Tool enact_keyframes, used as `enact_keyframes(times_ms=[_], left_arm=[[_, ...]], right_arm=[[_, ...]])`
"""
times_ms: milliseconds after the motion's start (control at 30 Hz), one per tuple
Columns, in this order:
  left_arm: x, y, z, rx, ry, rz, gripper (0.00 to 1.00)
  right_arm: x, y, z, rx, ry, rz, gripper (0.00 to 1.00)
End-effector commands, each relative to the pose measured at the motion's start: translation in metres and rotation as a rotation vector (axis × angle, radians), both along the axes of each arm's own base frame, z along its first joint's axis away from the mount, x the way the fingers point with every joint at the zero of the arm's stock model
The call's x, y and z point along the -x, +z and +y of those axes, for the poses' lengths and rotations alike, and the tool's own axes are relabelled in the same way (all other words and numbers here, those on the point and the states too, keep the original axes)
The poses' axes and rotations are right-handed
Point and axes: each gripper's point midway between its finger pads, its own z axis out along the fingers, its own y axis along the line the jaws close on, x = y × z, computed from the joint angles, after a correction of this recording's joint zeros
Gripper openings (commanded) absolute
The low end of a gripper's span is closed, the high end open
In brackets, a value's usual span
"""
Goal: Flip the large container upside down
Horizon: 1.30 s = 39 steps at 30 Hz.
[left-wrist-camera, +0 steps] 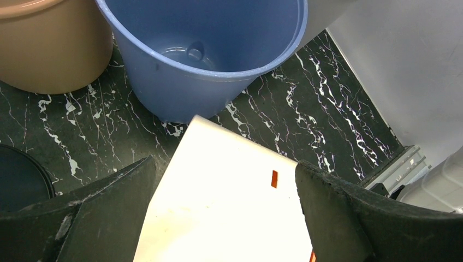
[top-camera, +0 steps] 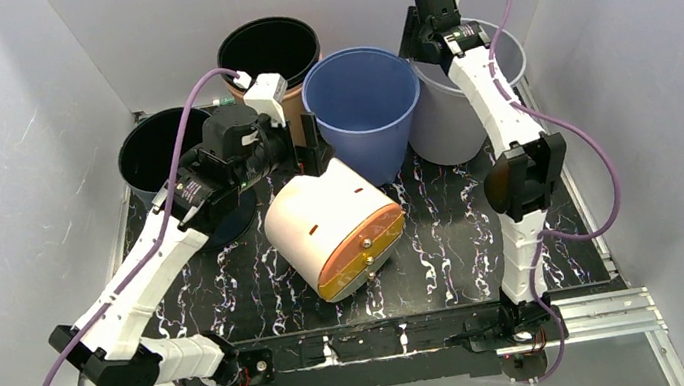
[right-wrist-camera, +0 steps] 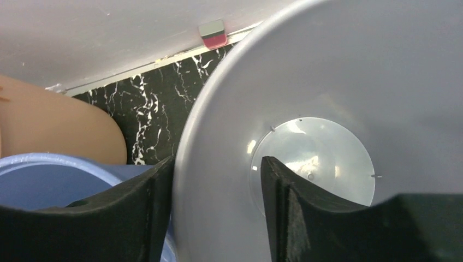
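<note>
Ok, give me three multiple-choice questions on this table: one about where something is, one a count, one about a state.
1. The right gripper is: A. straddling the grey bucket's rim B. inside the blue bucket C. by the arm bases
2. Containers on the table: A. three B. five C. seven
3. The white container is: A. upright B. stacked C. on its side

A: a finger sits each side of the grey wall. B: black bucket, brown bucket, blue bucket, grey, white. C: its orange base faces sideways.
</note>
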Motion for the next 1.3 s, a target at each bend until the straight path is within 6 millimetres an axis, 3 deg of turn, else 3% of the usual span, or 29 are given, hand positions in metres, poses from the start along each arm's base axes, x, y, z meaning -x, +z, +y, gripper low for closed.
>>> enact_keyframes(times_ms=[0,100,200,300,467,667,1033,1067,1133,1267], left_arm=[[0.006,0.011,0.01,0.016,0.019,-0.021,0.98],[0.007,0.008,0.011,0.014,0.023,-0.022,0.98],[0.005,0.004,0.008,0.009,0.016,-0.015,0.98],[0.002,0.0,0.003,0.005,0.001,-0.009,0.98],[-0.002,0.003,-0.007,0.025,-0.026,-0.021,0.98],[0.001,-0.003,-0.005,0.018,-0.025,-0.012,0.98],[0.006,-0.003,0.009,0.008,0.009,-0.023,0.98],[0.006,-0.003,0.009,0.007,0.01,-0.022,0.98],[0.006,-0.004,0.009,0.001,0.013,-0.007,0.98],[0.003,-0.007,0.008,-0.008,0.041,0.033,0.98]], right_arm=[[0.008,0.046,-0.031,0.017,-0.13,-0.12,0.51],[0.023,0.047,-0.056,0.023,-0.174,-0.125,0.48],[0.042,0.036,-0.08,0.044,-0.205,-0.091,0.48],[0.057,0.032,-0.092,0.05,-0.192,-0.075,0.48],[0.071,0.047,-0.089,0.05,-0.143,-0.084,0.47],[0.073,0.051,-0.087,0.045,-0.134,-0.087,0.4],[0.073,0.026,-0.093,0.086,-0.145,-0.008,0.51],[0.067,0.011,-0.092,0.093,-0.14,0.027,0.52],[0.065,0.0,-0.09,0.094,-0.13,0.058,0.52],[0.063,-0.009,-0.084,0.082,-0.098,0.08,0.53]])
